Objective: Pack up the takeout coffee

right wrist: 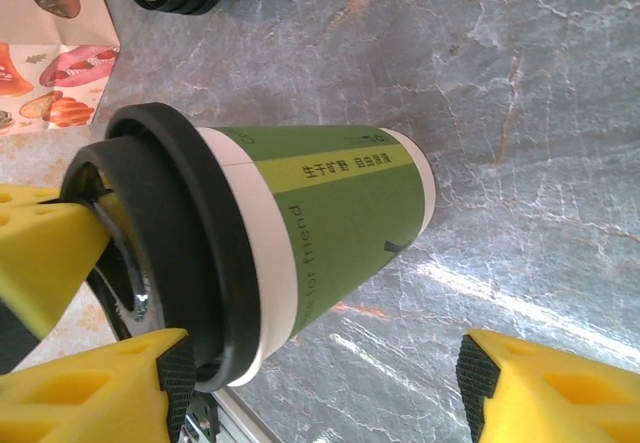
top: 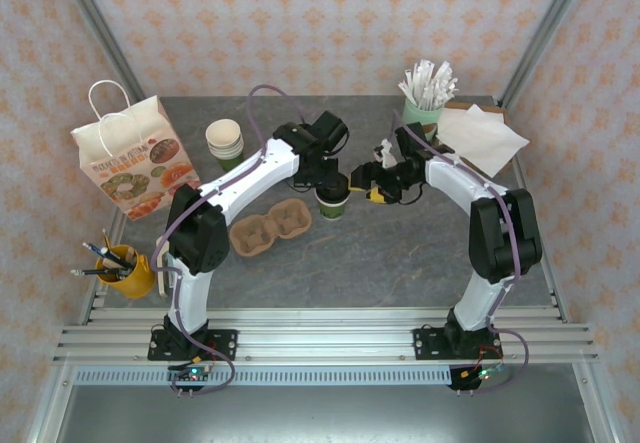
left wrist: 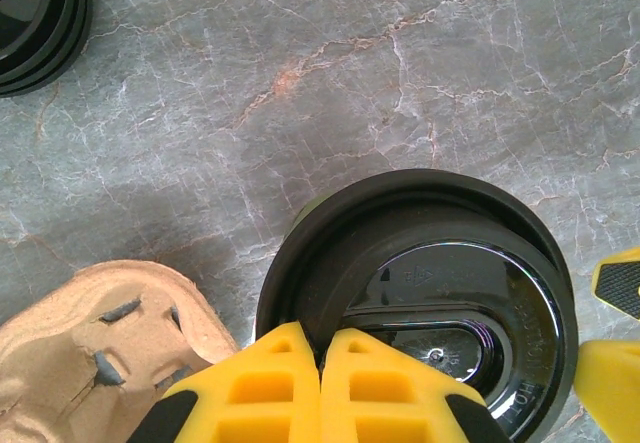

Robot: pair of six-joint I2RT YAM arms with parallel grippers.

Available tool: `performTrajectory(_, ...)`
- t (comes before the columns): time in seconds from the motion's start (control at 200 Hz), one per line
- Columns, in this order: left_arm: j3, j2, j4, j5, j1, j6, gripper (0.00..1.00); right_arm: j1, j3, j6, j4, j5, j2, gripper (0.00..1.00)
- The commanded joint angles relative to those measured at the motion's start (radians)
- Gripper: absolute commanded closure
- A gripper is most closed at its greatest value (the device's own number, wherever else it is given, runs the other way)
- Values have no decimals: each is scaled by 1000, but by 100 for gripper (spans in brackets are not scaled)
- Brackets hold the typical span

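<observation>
Two arms meet at the middle of the table, where the takeout coffee (top: 332,201) stands upright on its base, black lid on top. The left gripper (left wrist: 320,351) is closed, its yellow fingertips pressed together and resting on the lid near its rim; I cannot tell whether they pinch anything. The right gripper (right wrist: 322,365) is spread wide and holds nothing, with the cup just ahead of it and apart from both pads. Through the right wrist camera the cup's long axis runs across from one finger to the other, lid end toward the left finger, base toward the right. I judge the right arm better placed to take the cup's side. A pulp cup carrier (top: 272,229) lies just beside the cup on the left arm's side. The paper bag (top: 130,158) stands well apart at the far left. Bare stone lies between the cup and the arm bases.
</observation>
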Motion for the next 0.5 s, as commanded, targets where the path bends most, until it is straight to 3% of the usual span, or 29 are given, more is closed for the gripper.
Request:
performTrajectory(0.0,-11,-27,-11,3,7,14,100,13,40,-25,-34,10,24,30)
performTrajectory(0.495,10,-46,-39,18,5,6,100,25,57,-39,-54,12,38,33)
